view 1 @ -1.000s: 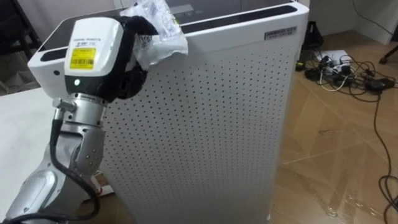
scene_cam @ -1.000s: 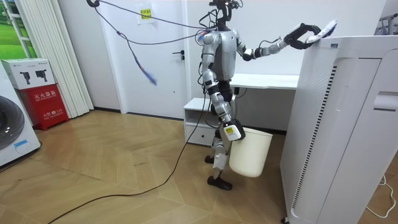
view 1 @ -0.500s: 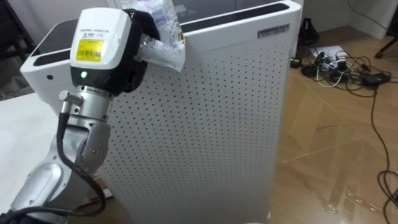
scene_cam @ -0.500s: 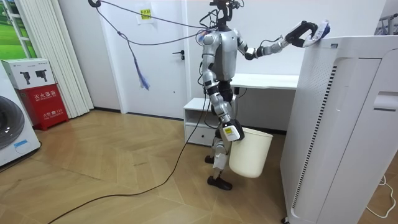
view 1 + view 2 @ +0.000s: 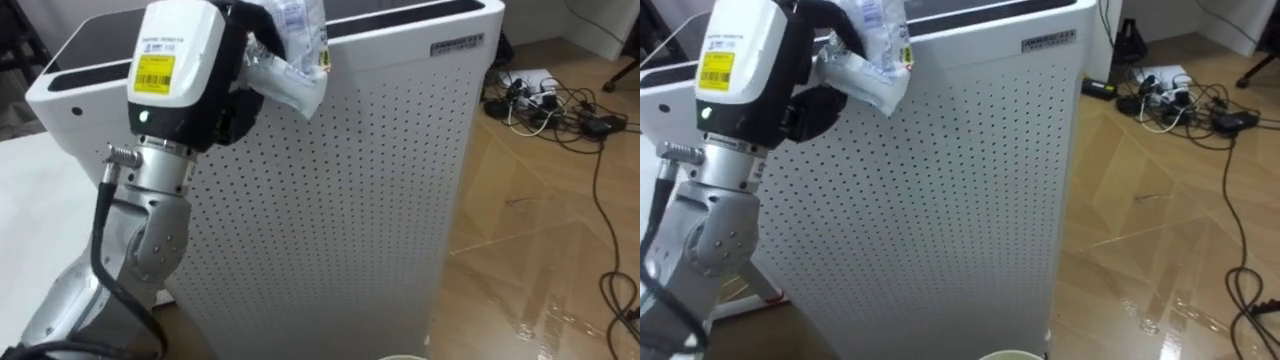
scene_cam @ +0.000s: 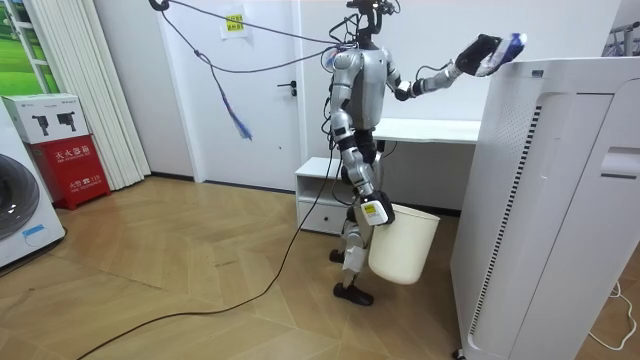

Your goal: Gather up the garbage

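My left hand [image 5: 185, 80] is raised beside the top edge of a tall white perforated appliance [image 5: 380, 200]. Its fingers are curled round a crumpled clear plastic wrapper [image 5: 295, 60] with some print on it. The wrapper hangs just off the appliance's top front corner. The room view shows the same hand [image 6: 478, 55] held high with the wrapper [image 6: 507, 44] at its tip. My right hand [image 6: 372, 212] hangs low against a white bin [image 6: 403, 245] by my leg; its fingers are hidden. I stand between a white table [image 6: 430, 130] and the appliance [image 6: 560, 200].
A tangle of cables and a power strip [image 5: 560, 110] lies on the wooden floor to the right of the appliance. A low white drawer unit [image 6: 320, 195] stands under the table. A dark cable [image 6: 200, 305] trails over the floor.
My left hand has closed on the wrapper at the appliance's top and moved slightly back towards my body. The right hand and bin have not moved.
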You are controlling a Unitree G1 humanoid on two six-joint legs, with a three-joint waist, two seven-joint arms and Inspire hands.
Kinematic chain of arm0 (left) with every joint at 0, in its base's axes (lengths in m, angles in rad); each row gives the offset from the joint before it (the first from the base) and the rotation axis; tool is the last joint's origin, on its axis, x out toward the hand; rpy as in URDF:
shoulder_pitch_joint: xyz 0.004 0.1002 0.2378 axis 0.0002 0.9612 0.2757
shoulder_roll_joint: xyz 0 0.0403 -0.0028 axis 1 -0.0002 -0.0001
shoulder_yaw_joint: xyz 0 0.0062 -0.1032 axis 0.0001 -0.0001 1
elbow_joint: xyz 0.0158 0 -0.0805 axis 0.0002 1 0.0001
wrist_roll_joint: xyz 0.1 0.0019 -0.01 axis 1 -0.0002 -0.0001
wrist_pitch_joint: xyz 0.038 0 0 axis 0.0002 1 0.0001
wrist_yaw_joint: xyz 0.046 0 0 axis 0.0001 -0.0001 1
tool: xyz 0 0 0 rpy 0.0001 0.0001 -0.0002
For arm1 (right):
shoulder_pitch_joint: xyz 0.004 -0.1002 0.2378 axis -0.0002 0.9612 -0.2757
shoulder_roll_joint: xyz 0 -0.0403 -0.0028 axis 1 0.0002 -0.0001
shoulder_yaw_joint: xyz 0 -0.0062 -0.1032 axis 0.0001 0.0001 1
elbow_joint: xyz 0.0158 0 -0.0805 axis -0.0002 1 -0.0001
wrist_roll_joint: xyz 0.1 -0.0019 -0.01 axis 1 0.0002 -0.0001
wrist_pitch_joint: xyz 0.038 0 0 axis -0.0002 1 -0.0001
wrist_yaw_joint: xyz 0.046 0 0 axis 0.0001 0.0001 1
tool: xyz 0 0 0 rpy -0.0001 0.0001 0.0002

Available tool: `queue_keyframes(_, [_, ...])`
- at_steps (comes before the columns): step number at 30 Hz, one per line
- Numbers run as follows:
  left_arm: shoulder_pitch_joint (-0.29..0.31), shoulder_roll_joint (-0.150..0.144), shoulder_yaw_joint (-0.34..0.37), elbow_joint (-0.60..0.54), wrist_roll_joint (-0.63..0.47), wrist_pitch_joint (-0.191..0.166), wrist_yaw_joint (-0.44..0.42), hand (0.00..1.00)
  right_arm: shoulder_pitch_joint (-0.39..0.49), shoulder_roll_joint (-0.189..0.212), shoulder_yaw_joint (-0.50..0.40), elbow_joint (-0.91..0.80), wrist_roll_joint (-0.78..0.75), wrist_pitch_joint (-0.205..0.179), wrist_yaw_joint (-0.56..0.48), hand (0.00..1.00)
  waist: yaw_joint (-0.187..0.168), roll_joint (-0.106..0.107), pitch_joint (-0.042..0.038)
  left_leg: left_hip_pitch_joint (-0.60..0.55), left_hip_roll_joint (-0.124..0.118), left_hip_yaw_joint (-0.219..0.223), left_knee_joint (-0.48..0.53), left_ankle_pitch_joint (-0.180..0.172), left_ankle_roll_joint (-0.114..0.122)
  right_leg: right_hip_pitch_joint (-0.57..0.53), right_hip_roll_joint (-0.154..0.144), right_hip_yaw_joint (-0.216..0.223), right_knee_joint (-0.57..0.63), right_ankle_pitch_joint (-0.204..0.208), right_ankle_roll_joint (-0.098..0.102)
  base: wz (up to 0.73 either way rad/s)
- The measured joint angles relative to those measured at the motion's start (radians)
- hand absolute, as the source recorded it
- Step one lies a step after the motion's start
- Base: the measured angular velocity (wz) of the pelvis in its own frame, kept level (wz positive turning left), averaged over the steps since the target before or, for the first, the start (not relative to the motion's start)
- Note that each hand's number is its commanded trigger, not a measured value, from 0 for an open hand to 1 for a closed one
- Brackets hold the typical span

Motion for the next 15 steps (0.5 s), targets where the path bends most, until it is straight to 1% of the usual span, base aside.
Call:
queue_keyframes(2, [0.000,-0.022,-0.028,-0.035,0.000,-0.007,-0.020,1.00,-0.011,0.004,0.029,0.013,0.009,-0.004,-0.003,1.00,0.000,-0.010,-0.0011,-0.001,0.000,-0.002,0.000,0.000,0.000,0.000,0.000,-0.001,0.000,0.000,0.000,0.00])
queue_keyframes(3, [0.000,-0.033,-0.045,-0.065,-0.001,-0.017,-0.037,1.00,-0.023,0.008,0.045,0.027,0.010,-0.004,-0.003,1.00,0.001,-0.019,-0.0018,-0.003,0.000,-0.003,0.000,0.000,0.000,0.000,0.000,-0.001,0.000,0.000,0.000,0.00])
queue_keyframes(4, [0.002,-0.041,-0.056,-0.094,-0.004,-0.037,-0.052,1.00,-0.031,0.012,0.057,0.033,0.011,-0.004,-0.001,1.00,0.002,-0.028,-0.0024,-0.002,0.000,-0.004,0.000,0.000,0.000,0.001,0.000,-0.001,0.000,0.000,0.000,0.00])
queue_keyframes(5, [0.002,-0.047,-0.058,-0.105,-0.005,-0.048,-0.060,1.00,-0.033,0.013,0.059,0.033,0.011,-0.004,0.003,1.00,0.002,-0.031,-0.0024,-0.002,0.000,-0.004,0.000,0.000,0.000,0.002,0.000,-0.001,0.000,0.000,0.000,0.00])
queue_keyframes(7, [0.002,-0.065,-0.062,-0.133,-0.010,-0.085,-0.080,1.00,-0.036,0.014,0.069,0.033,0.008,-0.006,0.006,1.00,0.002,-0.042,-0.0069,0.002,0.000,-0.004,0.000,0.000,0.000,0.005,0.000,0.000,0.000,0.000,0.000,0.00])
queue_keyframes(9, [0.004,-0.069,-0.063,-0.141,-0.014,-0.100,-0.089,1.00,-0.039,0.015,0.074,0.033,-0.002,-0.007,0.007,1.00,0.004,-0.048,-0.0089,0.001,0.000,-0.001,0.001,0.000,0.000,0.005,0.000,-0.001,-0.001,0.000,0.000,0.02])
queue_keyframes(11, [0.017,-0.068,-0.068,-0.142,-0.019,-0.104,-0.105,1.00,-0.040,0.015,0.075,0.033,0.001,-0.007,0.007,1.00,0.008,-0.049,-0.0098,0.002,0.000,-0.001,0.001,0.000,0.000,0.007,-0.002,-0.006,0.000,0.000,0.000,0.06])
queue_keyframes(13, [0.043,-0.068,-0.093,-0.139,-0.019,-0.108,-0.126,1.00,-0.042,0.014,0.078,0.033,0.003,-0.007,0.005,1.00,0.018,-0.049,-0.0096,0.000,0.000,-0.001,0.002,0.000,0.000,0.005,-0.005,-0.014,0.002,0.000,0.000,0.08])
queue_keyframes(15, [0.067,-0.072,-0.101,-0.130,-0.020,-0.124,-0.141,1.00,-0.049,0.014,0.084,0.033,0.004,-0.007,0.004,1.00,0.028,-0.050,-0.0095,-0.006,-0.001,-0.002,0.005,0.000,0.000,0.001,-0.009,-0.026,0.006,0.000,0.000,0.10])
